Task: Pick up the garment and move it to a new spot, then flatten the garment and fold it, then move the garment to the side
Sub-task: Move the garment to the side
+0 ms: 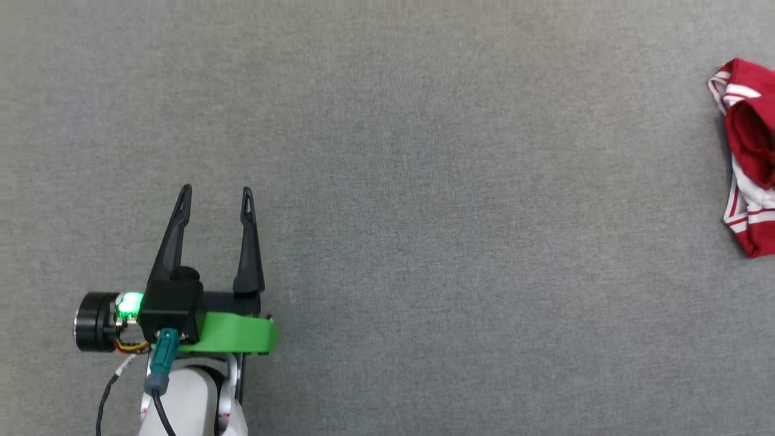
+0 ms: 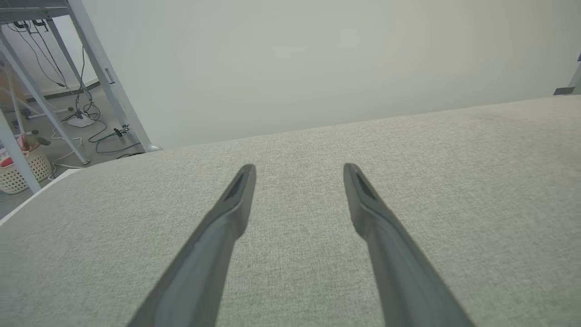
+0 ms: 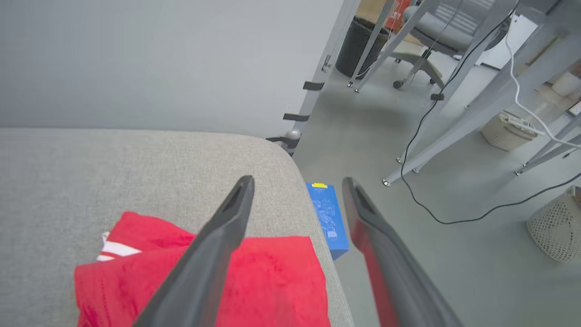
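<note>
Desk (image 1: pixel 424 212): grey woven fabric surface.
Left end effector (image 1: pixel 216 189): lower left, two dark fingers spread apart, pointing up the view, nothing between them.
Wrist: green lamp (image 1: pixel 129 303) lit, green bracket (image 1: pixel 236 333), pale forearm (image 1: pixel 191 399) below.
Garment (image 1: pixel 751 157): bunched at the right edge, red with white striped trim, partly cut off; well apart from the end effector.

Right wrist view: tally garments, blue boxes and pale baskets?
Garment: 1
Blue box: 1
Baskets: 2
Total: 4
</note>
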